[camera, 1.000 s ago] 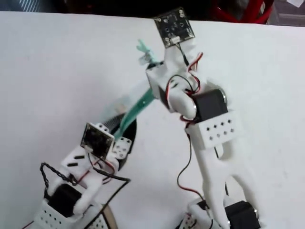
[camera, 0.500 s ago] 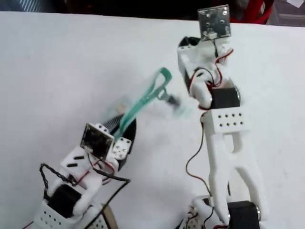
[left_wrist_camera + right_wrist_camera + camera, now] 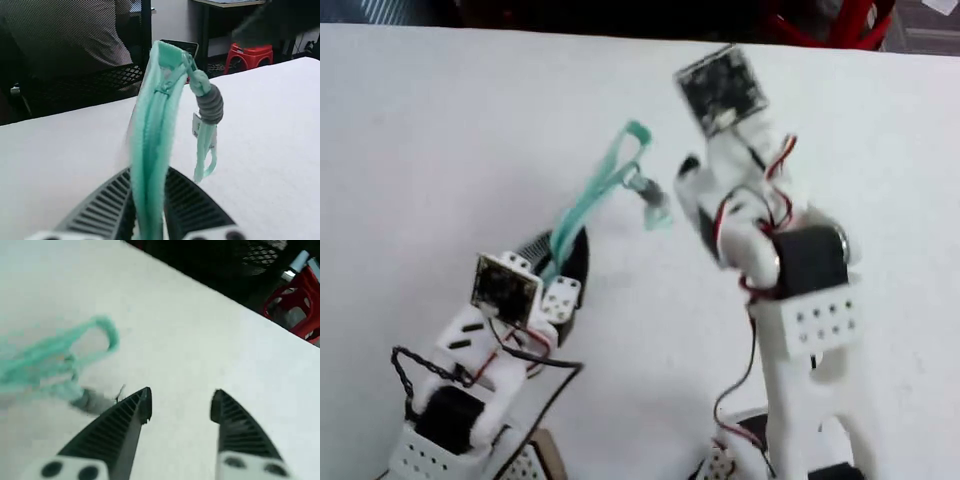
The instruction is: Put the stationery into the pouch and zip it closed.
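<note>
L gripper (image 3: 148, 202): clamped on the pouch (image 3: 150, 135), dark ribbed jaws pressing it from both sides at its near end. In high view L gripper (image 3: 563, 268) sits low-left on the table.
Pouch: teal, thin, held edge-on and off the table (image 3: 440, 130). In high view the pouch (image 3: 588, 200) slants from L jaws up and toward the R arm, far end free in the air.
Zip: teeth look closed along the edge facing L wrist cam; can't tell if shut all the way.
Zip pull (image 3: 209, 106): grey ribbed bead w/ teal loop, hangs off the pouch's far end. High view has the zip pull (image 3: 652, 200) dangling betw. pouch tip and R arm.
R gripper (image 3: 181, 404): released, jaws spread wide, nothing betw. them. Above the bare table, near the pull but not touching.
R wrist cam: pouch (image 3: 55, 352) blurred, its end curls like a loop; zip pull (image 3: 90, 400) just beside one R fingertip.
Bkgd: red stool (image 3: 247, 52) beyond table's far edge, also seen from R wrist (image 3: 295, 300).
</note>
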You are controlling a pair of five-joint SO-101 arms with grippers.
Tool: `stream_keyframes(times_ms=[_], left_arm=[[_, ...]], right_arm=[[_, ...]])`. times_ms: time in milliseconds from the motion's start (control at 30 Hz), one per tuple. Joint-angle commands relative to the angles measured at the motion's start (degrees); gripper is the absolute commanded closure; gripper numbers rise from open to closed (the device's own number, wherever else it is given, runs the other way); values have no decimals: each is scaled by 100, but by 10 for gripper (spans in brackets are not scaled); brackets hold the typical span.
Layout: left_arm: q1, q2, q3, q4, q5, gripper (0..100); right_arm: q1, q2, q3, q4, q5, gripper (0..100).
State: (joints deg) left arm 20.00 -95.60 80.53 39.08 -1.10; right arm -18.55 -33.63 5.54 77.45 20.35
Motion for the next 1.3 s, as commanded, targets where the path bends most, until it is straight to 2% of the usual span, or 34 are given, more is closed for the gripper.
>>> stream_keyframes(times_ms=[0, 100, 200, 400, 500, 767, 900, 1033, 1267], left_arm=[[-215, 75, -176, -141, 97, 977], [-233, 75, -176, -123, 97, 977], [-233, 75, -176, -97, 97, 977], [-224, 75, -167, -88, 97, 977], [-207, 75, -167, -88, 97, 977], [-224, 75, -158, -88, 97, 977], [-224, 75, -158, -88, 97, 977], [-224, 75, -158, -79, 97, 977], [-189, 75, -176, -9, 105, 977]], right_arm=[[-602, -611, -211, 532, 229, 727], [-1015, -1095, 308, 453, 237, 724], [-1464, -1666, 1415, -40, 264, 722], [-1648, -2897, 4308, -2659, 237, 628], [-1675, -3108, 5011, -3345, 273, 635], [-1666, -3099, 5099, -4242, 185, 636], [-1666, -3099, 5099, -4681, -369, 636], [-1666, -3081, 5108, -4699, -422, 637], [-1675, -1974, 5037, -5314, -413, 669]])
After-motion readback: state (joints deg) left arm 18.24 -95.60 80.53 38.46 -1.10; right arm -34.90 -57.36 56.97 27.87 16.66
